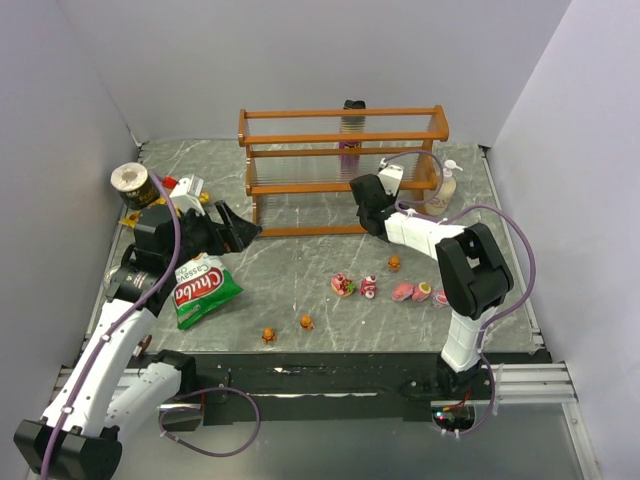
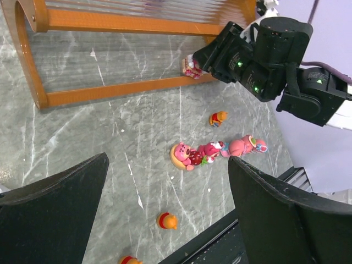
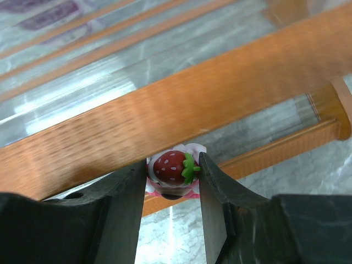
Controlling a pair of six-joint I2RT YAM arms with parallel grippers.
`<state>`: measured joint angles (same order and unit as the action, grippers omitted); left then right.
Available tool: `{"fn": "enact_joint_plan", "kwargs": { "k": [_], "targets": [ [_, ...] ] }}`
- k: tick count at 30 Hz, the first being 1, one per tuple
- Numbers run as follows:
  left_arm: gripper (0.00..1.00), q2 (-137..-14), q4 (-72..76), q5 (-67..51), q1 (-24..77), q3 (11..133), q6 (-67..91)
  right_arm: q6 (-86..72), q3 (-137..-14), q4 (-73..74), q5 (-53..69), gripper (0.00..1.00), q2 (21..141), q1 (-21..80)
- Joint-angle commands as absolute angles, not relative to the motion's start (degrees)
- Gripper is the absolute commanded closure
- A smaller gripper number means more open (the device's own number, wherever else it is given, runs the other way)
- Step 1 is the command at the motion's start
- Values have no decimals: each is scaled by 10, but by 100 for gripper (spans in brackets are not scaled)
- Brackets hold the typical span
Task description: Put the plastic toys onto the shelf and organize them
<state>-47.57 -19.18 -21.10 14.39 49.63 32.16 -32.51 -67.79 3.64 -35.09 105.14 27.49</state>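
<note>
strawberry toy (image 3: 171, 168) clamped between right hand (image 3: 173, 163) fingers, at the shelf (image 3: 192, 104) rail

Orange-brown shelf (image 1: 343, 137), grey white-veined table (image 1: 300, 270), red green-leafed strawberry toy (image 3: 171, 166), green-and-red chip bag (image 1: 203, 290).

Overhead view from above the near edge facing far, left wrist view high over the tabletop (image 2: 110, 132) looking right, right wrist view close against the shelf (image 3: 220, 99), shelf in all three.
</note>
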Motion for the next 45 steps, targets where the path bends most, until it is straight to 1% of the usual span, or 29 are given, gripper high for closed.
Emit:
{"fn": "enact_joint_plan", "kwargs": {
  "k": [1, 4, 6, 11, 21, 29, 36, 43, 45],
  "targets": [
    [4, -461, -178, -216, 148, 514, 323, -258, -707, 15, -314, 79, 1060, 271],
    [4, -461, -174, -216, 149, 512, 323, -250, -702, 10, -308, 73, 1058, 272],
    [4, -460, -171, -218, 149, 511, 324, -251, -702, 11, -309, 70, 1057, 272],
    [4, -460, -171, -220, 151, 510, 326, -262, -694, 10, -317, 58, 1053, 272],
    [4, -460, -169, -221, 150, 510, 328, -256, -700, 18, -313, 48, 1056, 272],
    [4, -461, -166, -223, 150, 506, 329, -214, -701, 13, -277, 48, 1066, 272],
    [4, -463, -171, -218, 150, 507, 326, -185, -697, 10, -260, 56, 1082, 272],
    [4, -470, -163, -222, 150, 505, 330, -214, -676, 2, -270, 55, 1065, 272],
    [4, -473, -160, -224, 150, 504, 331, -242, -661, -18, -272, 52, 1042, 272]
  ]
}}
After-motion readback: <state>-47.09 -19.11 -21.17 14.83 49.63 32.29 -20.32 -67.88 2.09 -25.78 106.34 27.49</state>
